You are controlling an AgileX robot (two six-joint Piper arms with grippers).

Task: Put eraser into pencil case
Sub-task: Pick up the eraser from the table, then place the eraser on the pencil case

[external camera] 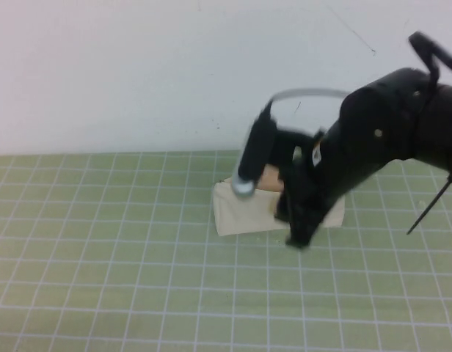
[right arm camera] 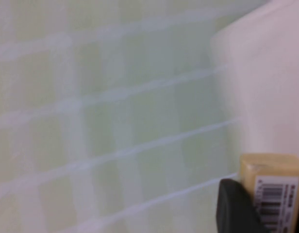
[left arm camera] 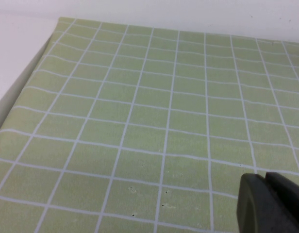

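The cream pencil case (external camera: 237, 213) lies on the green grid mat at the middle, with its beige lining (external camera: 270, 179) showing at the far side. My right gripper (external camera: 295, 233) hangs over the case's near right part and hides much of it. In the right wrist view it (right arm camera: 278, 213) is shut on the eraser (right arm camera: 271, 170), a yellow-tan block with a barcode label, beside one dark finger (right arm camera: 234, 208). The case's pale side (right arm camera: 271, 87) lies just beyond the eraser. My left gripper (left arm camera: 266, 194) is out of the high view; it is shut and empty over bare mat.
The green grid mat (external camera: 101, 257) covers the table up to a white wall (external camera: 138, 73) at the back. The mat's edge (left arm camera: 23, 82) shows in the left wrist view. A thin dark cable (external camera: 431, 205) hangs from the right arm.
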